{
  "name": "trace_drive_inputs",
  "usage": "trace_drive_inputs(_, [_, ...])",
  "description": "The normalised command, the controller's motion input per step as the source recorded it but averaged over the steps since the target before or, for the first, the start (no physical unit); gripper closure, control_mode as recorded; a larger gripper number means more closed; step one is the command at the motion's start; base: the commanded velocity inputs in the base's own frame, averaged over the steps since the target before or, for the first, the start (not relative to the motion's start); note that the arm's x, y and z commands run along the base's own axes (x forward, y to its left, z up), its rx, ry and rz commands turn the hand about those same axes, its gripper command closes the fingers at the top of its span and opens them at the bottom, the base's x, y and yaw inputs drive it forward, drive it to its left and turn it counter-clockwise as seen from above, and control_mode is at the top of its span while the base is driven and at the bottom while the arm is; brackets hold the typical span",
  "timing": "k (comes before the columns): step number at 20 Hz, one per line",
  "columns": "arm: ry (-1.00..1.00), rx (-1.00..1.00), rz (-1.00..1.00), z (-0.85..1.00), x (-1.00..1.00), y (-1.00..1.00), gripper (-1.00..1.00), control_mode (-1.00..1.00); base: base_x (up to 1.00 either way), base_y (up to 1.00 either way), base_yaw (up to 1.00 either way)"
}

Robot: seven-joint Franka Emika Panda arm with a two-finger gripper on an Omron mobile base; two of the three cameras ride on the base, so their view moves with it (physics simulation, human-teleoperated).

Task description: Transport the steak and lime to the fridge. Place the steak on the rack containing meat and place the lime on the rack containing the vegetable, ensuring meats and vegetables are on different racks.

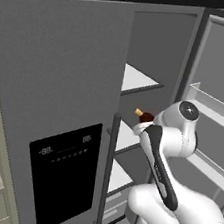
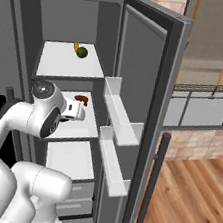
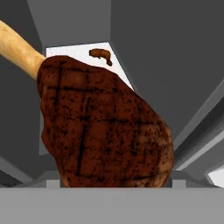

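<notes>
The steak (image 3: pixel 105 127), dark reddish-brown with a tan bone end, fills the hand view and sits between my fingers. From the left base view the steak (image 1: pixel 144 116) is at the front of the fridge's middle shelf (image 1: pixel 125 136), with my gripper (image 1: pixel 145 124) shut on it. A small brown piece of meat (image 3: pixel 100 54) lies far back on that white shelf. The lime (image 2: pixel 82 52), round and dark green, rests on the top shelf (image 2: pixel 64 66) beside a small orange vegetable piece (image 2: pixel 76 45). The fridge (image 1: pixel 63 77) has its right door open.
The open door (image 2: pixel 139 77) stands to the right of my arm, with two white door bins (image 2: pixel 118 114) jutting inward. The left door with the black dispenser panel (image 1: pixel 62 172) is closed. A lower white shelf (image 2: pixel 68 157) and drawers sit under my hand.
</notes>
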Motion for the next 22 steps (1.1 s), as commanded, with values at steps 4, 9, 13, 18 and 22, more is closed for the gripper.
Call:
trace_drive_inputs(4, [0.05, 0.00, 0.00, -0.37, 0.34, 0.04, 1.00, -1.00, 0.00, 0.00, 0.00])
trace_drive_inputs(9, [0.02, 0.00, 0.00, -0.34, 0.37, 0.15, 1.00, -1.00, 0.00, 0.00, 0.00])
trace_drive_inputs(13, [0.05, 0.00, 0.00, -0.37, 0.50, 0.15, 1.00, -1.00, 0.00, 0.00, 0.00])
trace_drive_inputs(18, [0.07, 0.00, 0.00, -0.46, 0.46, 0.19, 1.00, -1.00, 0.00, 0.00, 0.00])
trace_drive_inputs(22, [0.06, 0.00, 0.00, -0.41, 0.43, 0.05, 1.00, -1.00, 0.00, 0.00, 0.00])
